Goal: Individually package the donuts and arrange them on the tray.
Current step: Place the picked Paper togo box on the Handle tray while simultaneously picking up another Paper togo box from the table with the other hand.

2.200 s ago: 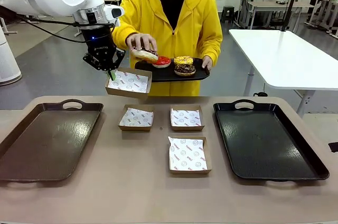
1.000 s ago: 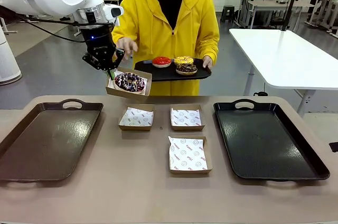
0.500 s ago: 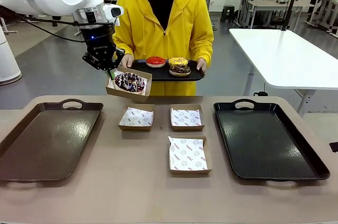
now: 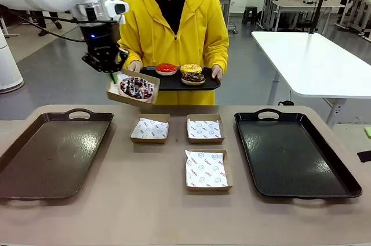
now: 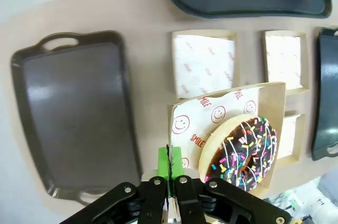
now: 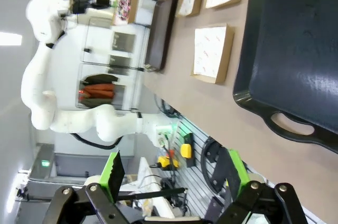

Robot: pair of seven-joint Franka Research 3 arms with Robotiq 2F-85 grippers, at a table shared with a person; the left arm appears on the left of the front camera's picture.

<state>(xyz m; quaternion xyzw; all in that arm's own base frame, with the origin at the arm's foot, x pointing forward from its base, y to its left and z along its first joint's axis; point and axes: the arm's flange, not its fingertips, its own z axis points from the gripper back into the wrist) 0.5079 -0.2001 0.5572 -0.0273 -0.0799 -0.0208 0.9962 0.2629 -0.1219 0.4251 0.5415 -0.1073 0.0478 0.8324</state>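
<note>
My left gripper (image 4: 113, 75) is shut on the near-left edge of a shallow cardboard box (image 4: 119, 91) and holds it in the air above the table's far side. The purple sprinkled donut (image 4: 137, 87) lies in that box. In the left wrist view the green pads (image 5: 170, 161) pinch the box rim beside the donut (image 5: 243, 150). A person in yellow holds a black serving tray (image 4: 206, 82) with the red donut (image 4: 166, 68), the yellow donut (image 4: 190, 68) and the chocolate donut (image 4: 193, 77). My right gripper (image 6: 174, 170) is open and holds nothing, well above table height.
Three empty paper-lined boxes (image 4: 150, 128) (image 4: 204, 129) (image 4: 207, 169) sit mid-table. A brown tray (image 4: 52, 153) lies at the left and a black tray (image 4: 295, 153) at the right. The right wrist view looks along the black tray's handle (image 6: 293, 129).
The person put the sprinkled donut into the held box and withdrew the hand. My left gripper then rose and shifted left with the box; the person's tray moved slightly left.
</note>
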